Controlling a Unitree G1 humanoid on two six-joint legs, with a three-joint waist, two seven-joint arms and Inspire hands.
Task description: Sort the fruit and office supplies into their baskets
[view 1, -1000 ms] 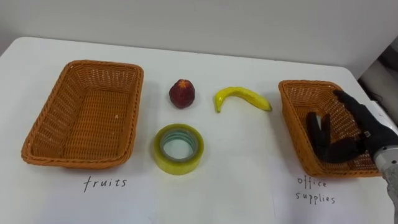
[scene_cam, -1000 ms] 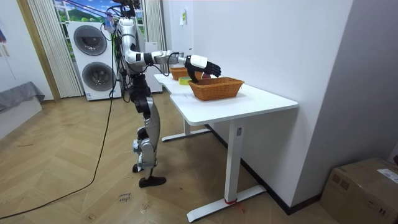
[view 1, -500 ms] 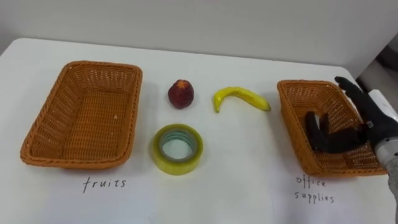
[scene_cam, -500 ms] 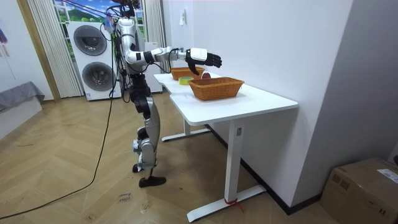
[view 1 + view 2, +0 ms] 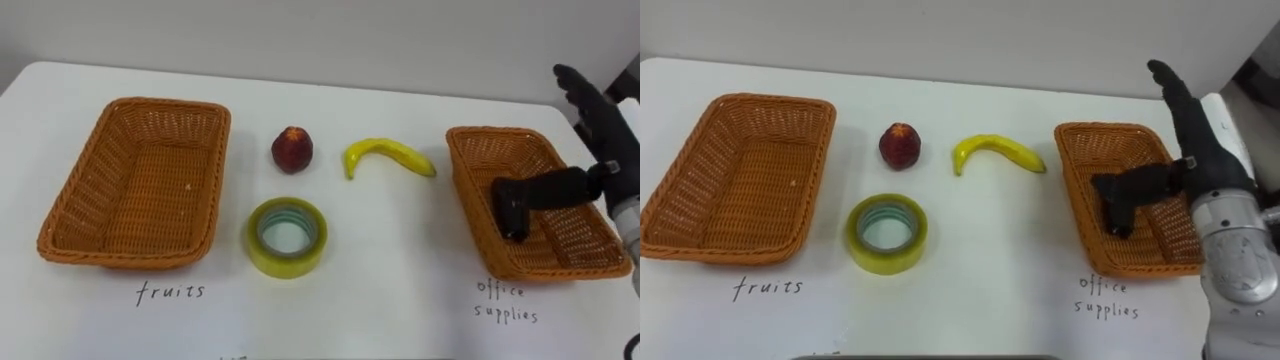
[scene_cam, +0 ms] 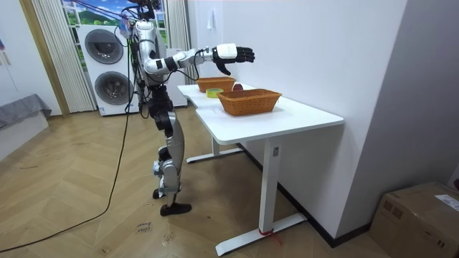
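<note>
Slim humanoid: silver-grey shell, black joints at hips and knees, dark feet. Right hand [image 5: 1192, 150] has black fingers, a pale back plate and a grey metal cuff and forearm. Dark cable trails off it over the floor; straps run up from the shoulders.

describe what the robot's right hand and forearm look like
The right hand has slim black fingers and a black thumb, with a smooth white shell covering its back. Behind it, the forearm is a rounded, silver-grey casing, wider than the hand's fingers.
</note>
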